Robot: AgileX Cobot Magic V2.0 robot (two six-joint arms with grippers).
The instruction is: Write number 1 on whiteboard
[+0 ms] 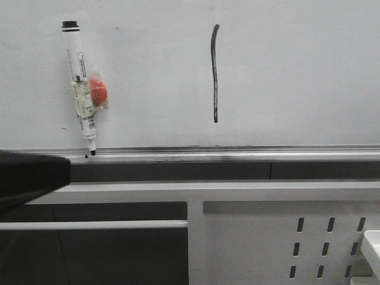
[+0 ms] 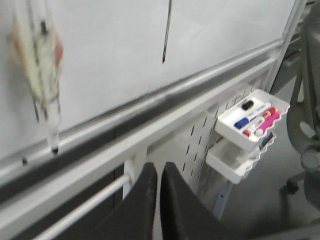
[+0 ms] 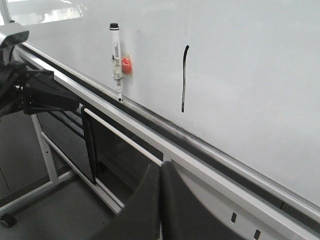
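Note:
The whiteboard [image 1: 297, 71] bears the number 1 [image 1: 214, 74], a thin black, nearly vertical stroke curved at its top. It also shows in the left wrist view [image 2: 167, 30] and the right wrist view [image 3: 184, 77]. A white marker [image 1: 81, 89] with a black cap hangs tip down on the board, left of the stroke, taped to a red magnet [image 1: 98, 91]. Its tip touches the silver ledge [image 1: 237, 152]. My left gripper [image 2: 160, 170] is shut on nothing, below the ledge. My right gripper [image 3: 161, 167] is shut and empty, low before the frame.
The white perforated metal frame [image 1: 285, 237] runs below the ledge. A white tray [image 2: 252, 117] with several coloured markers hangs on it at the right, a second tray [image 2: 232, 162] under it. My left arm [image 1: 29, 178] shows dark at lower left. An office chair [image 2: 310, 100] stands beside.

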